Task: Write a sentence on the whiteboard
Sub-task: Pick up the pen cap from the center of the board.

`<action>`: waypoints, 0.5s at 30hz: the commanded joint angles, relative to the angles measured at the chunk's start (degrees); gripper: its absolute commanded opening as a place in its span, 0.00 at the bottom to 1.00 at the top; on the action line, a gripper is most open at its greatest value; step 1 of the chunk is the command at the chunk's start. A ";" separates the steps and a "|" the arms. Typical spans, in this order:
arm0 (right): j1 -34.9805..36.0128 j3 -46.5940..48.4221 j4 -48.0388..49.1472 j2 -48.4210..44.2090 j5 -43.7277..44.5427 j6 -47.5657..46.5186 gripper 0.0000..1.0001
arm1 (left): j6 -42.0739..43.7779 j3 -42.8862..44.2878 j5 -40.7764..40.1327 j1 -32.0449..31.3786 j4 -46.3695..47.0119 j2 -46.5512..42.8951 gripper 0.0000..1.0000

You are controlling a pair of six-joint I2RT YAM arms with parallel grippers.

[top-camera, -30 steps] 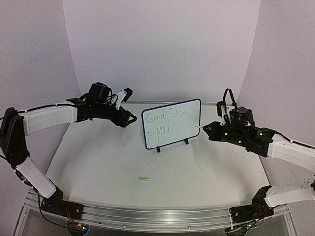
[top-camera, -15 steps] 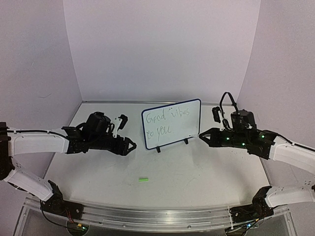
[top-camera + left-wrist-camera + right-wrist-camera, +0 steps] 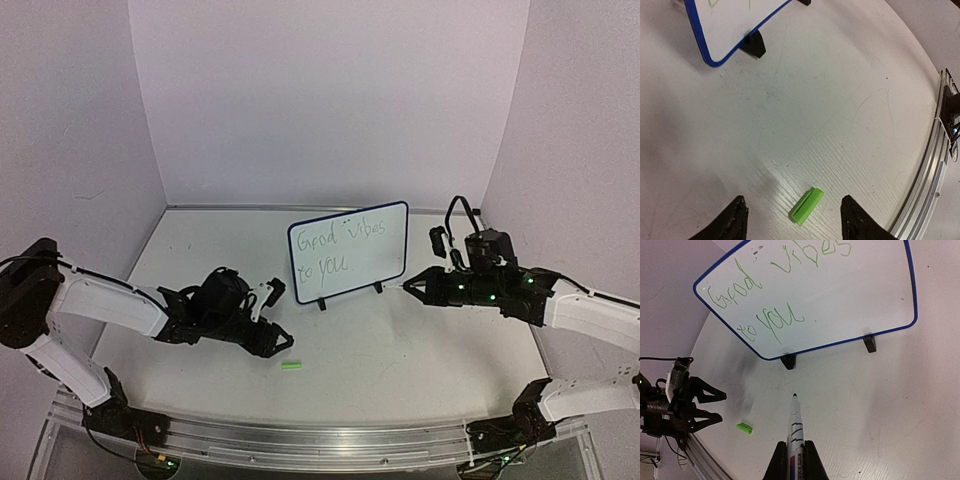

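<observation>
Pale lilac walls curve round a white desk (image 3: 420, 350) with a metal rail (image 3: 320, 435) along its near edge. Left of the whiteboard (image 3: 375, 255) and nearer the rail, the left fingers (image 3: 735, 222) hang low over the desk, spread wide apart and holding nothing. A small green cap (image 3: 806, 206) lies flat on the desk in front of the whiteboard's left foot (image 3: 788, 361). In the left wrist view it sits between the two open fingers and apart from both. That framing suggests the arm is lined up to take the cap, probably so the pen can be closed.

The whiteboard stands near the middle of the desk on two black feet, tilted back a little so that its face looks toward the arms. The sentence (image 3: 775, 295) is on that face in thin green script, "Good vibes" above "to you", with a dot after the last word. It reads as finished, so the writing itself looks done.

Right of the whiteboard, the right fingers (image 3: 811, 462) are clamped on a marker (image 3: 795, 432), gripping it by the barrel. Its bare tip points at the whiteboard's lower edge but is well clear of it, above the desk just in front of the feet. Held out like this, the uncapped tip is kept off both the whiteboard and the desk.

No box, tray or other container shows on the desk. The cap, the only thing meant to hold anything, lies apart from the marker.
</observation>
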 commanded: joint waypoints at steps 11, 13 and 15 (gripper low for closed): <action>0.39 -1.57 2.31 1.57 -2.23 1.04 0.00 | -0.14 2.18 4.94 -0.70 4.65 8.87 0.46; 0.39 -2.13 2.72 1.53 -2.20 1.29 0.00 | -0.03 2.51 6.06 -0.77 4.12 9.44 0.46; 0.39 -2.79 3.28 1.39 -2.11 1.57 0.00 | 0.19 2.87 7.06 -1.16 3.84 9.90 0.46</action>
